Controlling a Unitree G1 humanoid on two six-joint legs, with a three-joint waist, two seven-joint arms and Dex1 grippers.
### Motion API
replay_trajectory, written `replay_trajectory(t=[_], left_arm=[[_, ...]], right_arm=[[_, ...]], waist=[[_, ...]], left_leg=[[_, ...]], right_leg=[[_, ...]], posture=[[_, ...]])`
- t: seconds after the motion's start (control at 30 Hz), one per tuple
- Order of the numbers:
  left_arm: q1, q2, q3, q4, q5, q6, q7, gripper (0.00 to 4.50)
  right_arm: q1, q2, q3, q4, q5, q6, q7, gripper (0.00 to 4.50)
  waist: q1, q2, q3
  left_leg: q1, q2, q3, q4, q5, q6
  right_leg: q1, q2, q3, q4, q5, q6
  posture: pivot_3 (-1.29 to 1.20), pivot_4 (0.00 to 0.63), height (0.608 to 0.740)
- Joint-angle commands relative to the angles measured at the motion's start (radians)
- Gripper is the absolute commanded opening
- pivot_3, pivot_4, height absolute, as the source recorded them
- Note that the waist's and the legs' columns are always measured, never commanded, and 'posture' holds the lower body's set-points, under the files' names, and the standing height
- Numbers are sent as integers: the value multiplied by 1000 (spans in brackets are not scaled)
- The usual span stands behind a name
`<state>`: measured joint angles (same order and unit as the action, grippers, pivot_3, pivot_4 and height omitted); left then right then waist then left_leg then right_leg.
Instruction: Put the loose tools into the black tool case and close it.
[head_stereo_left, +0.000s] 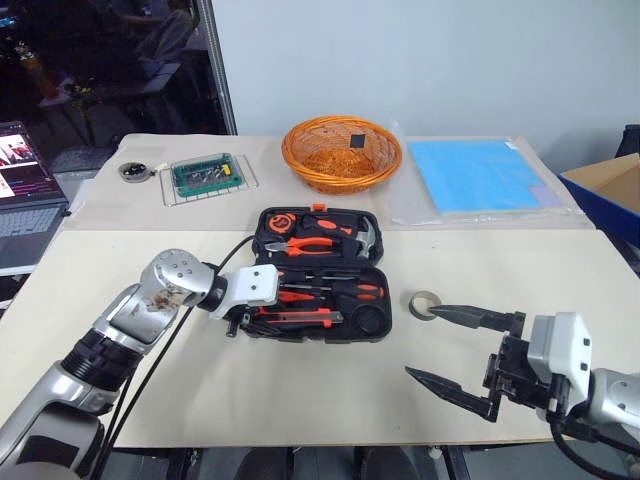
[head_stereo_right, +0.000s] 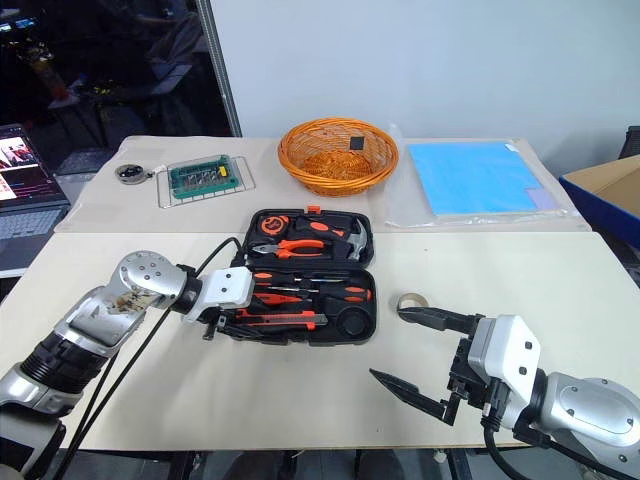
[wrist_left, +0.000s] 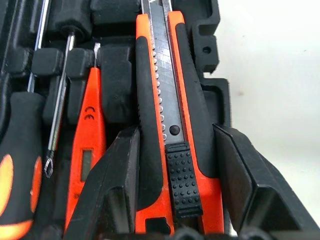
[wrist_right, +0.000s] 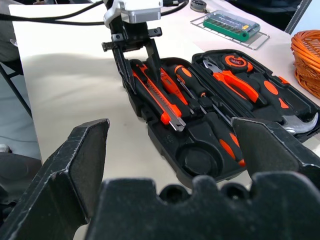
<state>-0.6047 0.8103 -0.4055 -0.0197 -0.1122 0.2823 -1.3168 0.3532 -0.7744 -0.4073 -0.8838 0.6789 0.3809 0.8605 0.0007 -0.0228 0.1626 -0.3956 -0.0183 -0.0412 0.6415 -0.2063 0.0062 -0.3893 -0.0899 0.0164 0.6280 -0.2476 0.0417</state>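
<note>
Nearest the robot on the right, the right gripper hovers over bare table with its jaws spread wide and nothing between them. Just beyond its far fingertip lies the small tape roll, flat on the table and apart from the black tool case, a little to the case's right. That is the relation the coming move seems to hang on: the roll sits ahead of the right jaws and slightly left of them, so the right arm is plainly the nearer one to take it. Its round empty recess waits in the near right corner of the open case. On the left, the left gripper straddles the utility knife at its slider end, jaws half spread, one finger either side; the knife's long axis runs left to right along the near edge of the case, lying in its slot. The screwdrivers lie seated just beyond it, the lid standing open behind
</note>
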Motion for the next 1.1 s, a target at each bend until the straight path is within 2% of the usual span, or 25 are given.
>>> replay_trajectory(t=[0.03, 0.27, 0.5, 0.6, 0.67, 0.7, 0.73, 0.87, 0.9, 1.03, 1.1], left_arm=[[-20, -29, -22, 60, 40, -79, -27, 2010], [-9, -83, -41, 137, 63, -124, -68, 2010], [-31, -109, 6, 181, 61, -153, -39, 4131], [-36, -93, 115, 115, -81, -40, -84, 4131], [-43, -98, 222, 54, -238, 130, -81, 4131], [-46, -106, 262, 36, -294, 210, -57, 3584], [-29, -105, 303, 11, -340, 271, -32, 3367], [52, -121, 419, -64, -438, 444, 104, 1745], [89, -114, 420, -93, -428, 443, 123, 1504], [190, -128, 392, -197, -423, 446, 175, 17], [216, -150, 354, -217, -386, 432, 219, 17]], right_arm=[[-3, -22, -31, -42, 38, 11, -6, 4500], [-15, -40, -32, -53, 68, 30, -23, 4500], [-12, -46, -38, -43, 63, 22, -19, 4500], [-16, -46, -44, -49, 74, 27, -27, 4500], [-23, -50, -54, -40, 89, 26, -19, 4500], [-22, -52, -57, -34, 87, 23, -11, 4500], [-18, -58, -63, -30, 79, 20, 1, 4500], [-21, -67, -89, -29, 94, 30, 4, 4500], [-21, -69, -92, -29, 98, 32, 4, 4500], [-27, -66, -60, -25, 96, 34, -1, 4500], [-49, -66, -49, -16, 108, 36, -6, 4500]], waist=[[3, 0, 0], [5, 1, -1], [3, 2, -1], [1, 1, -1], [-1, 1, 0], [-2, 0, 0], [-2, 0, 0], [-5, 1, -1], [-7, 1, -1], [-10, 1, 0], [-2, 0, 0]], left_leg=[[0, 0, -1, 0, 0, 0], [1, 0, -1, 0, 0, 0], [1, 0, -1, 0, -1, 1], [1, 0, -1, 0, -1, 1], [0, 0, -1, 1, -1, 1], [0, 0, -2, 1, -1, 1], [-1, 0, -3, 2, -1, 1], [1, 0, -3, 2, -1, 1], [1, 0, -3, 2, -1, 1], [2, 0, -3, 2, -1, 1], [2, 0, -3, 2, -1, 1]], right_leg=[[0, 0, 0, 0, 0, 0], [1, 0, 0, 0, 0, 0], [1, 0, 0, 0, 0, 0], [1, 0, 0, 0, 0, 0], [1, 0, 0, 1, 0, 0], [0, 0, 0, 1, 0, 0], [0, 0, -1, 1, 0, 0], [2, 0, -1, 1, 0, 1], [2, 0, -1, 1, 0, 1], [2, 0, 0, 2, 0, 0], [2, 0, 0, 2, 0, 0]], posture=[[0, 150, 740], [0, 150, 740], [0, 150, 740], [0, 150, 740], [0, 150, 740], [0, 150, 740], [0, 150, 740], [0, 150, 740], [0, 150, 740], [0, 150, 740], [0, 150, 740]])
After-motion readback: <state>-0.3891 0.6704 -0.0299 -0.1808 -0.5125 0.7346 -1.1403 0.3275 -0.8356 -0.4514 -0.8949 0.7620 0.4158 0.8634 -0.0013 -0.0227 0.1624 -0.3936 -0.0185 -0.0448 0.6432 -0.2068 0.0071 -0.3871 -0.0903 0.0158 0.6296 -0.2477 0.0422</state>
